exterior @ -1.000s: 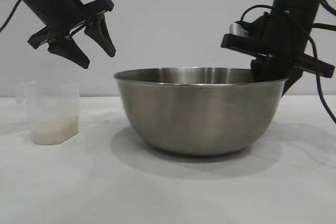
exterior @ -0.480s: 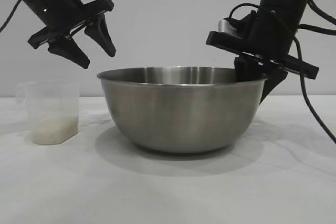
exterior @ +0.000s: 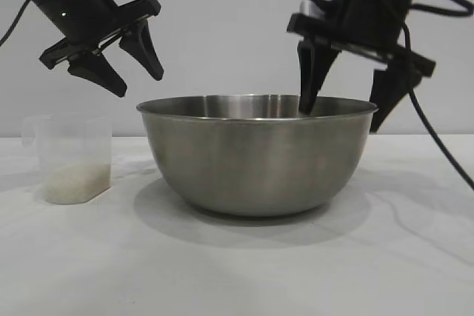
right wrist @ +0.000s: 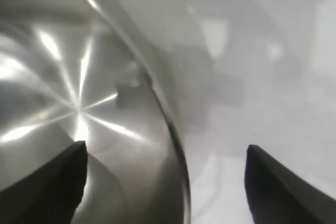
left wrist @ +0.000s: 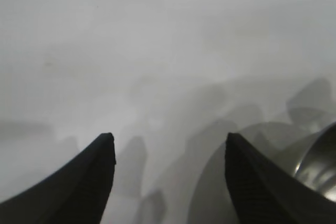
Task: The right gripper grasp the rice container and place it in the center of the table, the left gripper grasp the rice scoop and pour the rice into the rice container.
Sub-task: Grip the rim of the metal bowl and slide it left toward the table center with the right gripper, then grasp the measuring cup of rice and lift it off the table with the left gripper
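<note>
Now the Scoop Sits Below and Outward of the Left Jaws

Clearly the coming move turns on the right gripper pulling clear of the bowl. The scoop stands upright on the tabletop (exterior: 237, 271), at the exterior view's left, with rice (exterior: 74, 181) lying in its bottom. It sits lower than the left jaws and a little outward of them, well apart from them. Those jaws are open and empty, angled down toward the bowl (exterior: 255, 157). A reach would likely need the arm to drop and swing outward, away from the bowl.

The bowl rests near the tabletop's middle. The right gripper (exterior: 344, 105) hangs over its far rim with jaws spread wide, one finger inside the rim and one outside, gripping nothing.
</note>
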Tool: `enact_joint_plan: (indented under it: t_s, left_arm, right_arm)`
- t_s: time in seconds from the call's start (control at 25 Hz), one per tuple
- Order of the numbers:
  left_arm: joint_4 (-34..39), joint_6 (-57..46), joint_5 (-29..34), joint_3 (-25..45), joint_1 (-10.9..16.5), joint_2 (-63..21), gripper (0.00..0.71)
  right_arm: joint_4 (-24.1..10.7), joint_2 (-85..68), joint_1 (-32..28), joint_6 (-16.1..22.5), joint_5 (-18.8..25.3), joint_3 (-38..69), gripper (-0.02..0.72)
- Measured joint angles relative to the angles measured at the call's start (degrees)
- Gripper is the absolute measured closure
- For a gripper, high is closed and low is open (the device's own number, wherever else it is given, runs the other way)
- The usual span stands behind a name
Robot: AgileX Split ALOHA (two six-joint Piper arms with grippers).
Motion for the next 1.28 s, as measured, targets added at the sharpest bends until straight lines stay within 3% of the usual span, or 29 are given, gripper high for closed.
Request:
enact_joint_plan:
  t_s: [0.2, 0.32, 0.64, 0.92, 1.28]
  left_arm:
    - [0.00, 0.00, 0.00, 0.00, 0.00, 0.00, 0.308]
    - [0.00, 0.00, -0.11, 0.00, 0.00, 0.00, 0.308]
    - [0.00, 0.00, -0.53, 0.00, 0.00, 0.00, 0.308]
    - [0.00, 0.00, -1.03, 0.00, 0.00, 0.00, 0.308]
    - [0.00, 0.00, -1.03, 0.00, 0.00, 0.00, 0.308]
  right_arm:
    - [-8.73, 0.00, -0.40, 0.11, 2.88, -6.26, 0.194]
    - [-10.16, 0.00, -2.61, 0.11, 3.19, -7.01, 0.194]
    - [-8.76, -4.06, -12.01, 0.22, 3.66, -7.01, 0.194]
    - [-8.63, -15.74, -14.21, 0.22, 4.14, -6.22, 0.194]
    - [-8.89, -41.34, -14.21, 0.22, 4.66, 13.04, 0.194]
